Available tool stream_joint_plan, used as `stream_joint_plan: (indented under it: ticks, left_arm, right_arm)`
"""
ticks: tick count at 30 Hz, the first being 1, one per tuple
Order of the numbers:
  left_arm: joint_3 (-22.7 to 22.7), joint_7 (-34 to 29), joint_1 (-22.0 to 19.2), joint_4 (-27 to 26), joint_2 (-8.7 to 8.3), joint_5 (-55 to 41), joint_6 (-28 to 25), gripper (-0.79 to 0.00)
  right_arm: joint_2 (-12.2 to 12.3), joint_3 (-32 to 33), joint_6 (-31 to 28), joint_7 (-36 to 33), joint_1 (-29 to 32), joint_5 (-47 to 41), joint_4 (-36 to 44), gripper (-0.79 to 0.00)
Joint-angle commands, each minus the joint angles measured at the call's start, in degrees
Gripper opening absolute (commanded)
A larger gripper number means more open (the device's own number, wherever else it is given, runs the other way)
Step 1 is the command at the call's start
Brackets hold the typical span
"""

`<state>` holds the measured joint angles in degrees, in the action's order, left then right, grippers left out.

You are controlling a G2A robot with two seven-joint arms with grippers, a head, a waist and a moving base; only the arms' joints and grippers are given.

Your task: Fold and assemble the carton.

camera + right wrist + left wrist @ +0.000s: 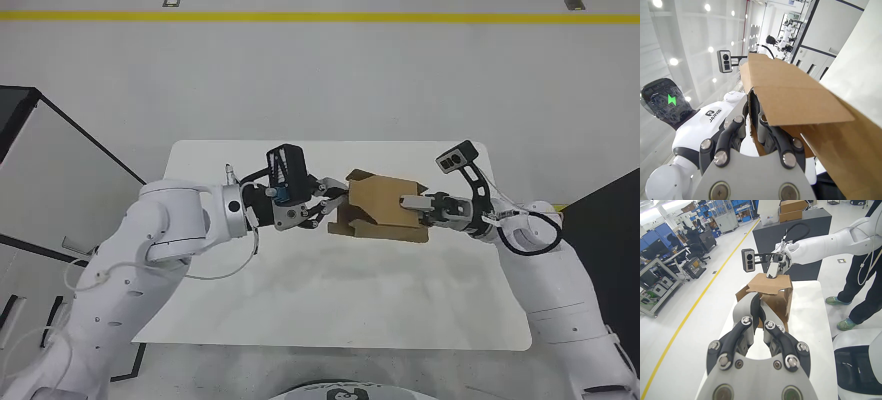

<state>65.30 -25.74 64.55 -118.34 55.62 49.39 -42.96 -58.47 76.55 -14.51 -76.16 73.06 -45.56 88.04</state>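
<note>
Folding stage: left jaws are shut and empty at one end of the carton (380, 205), right jaws clamp the opposite end; you'll likely need to press an open flap inward next.

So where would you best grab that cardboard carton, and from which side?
Probably by a thin flap edge at either end, coming in level from the side. The carton lies with its ends facing the arms, and its walls are slim enough to pinch, as the right gripper does.
</note>
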Motion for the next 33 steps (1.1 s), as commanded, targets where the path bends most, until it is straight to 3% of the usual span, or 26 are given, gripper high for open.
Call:
stream_joint_plan:
  ticks: [1,33]
  left_arm:
    - [-0.45,-0.14,-0.12,-0.01,0.05,-0.24,-0.19,-0.785]
    - [-7.56,-1.32,-3.61,0.92,1.32,-1.94,-1.33,-0.785]
  right_arm:
    - [-0.02,0.09,-0.09,0.54,0.15,0.11,0.1,-0.785]
    - [-0.75,0.68,-0.9,5.53,-0.21,-1.16,-1.02,-0.785]
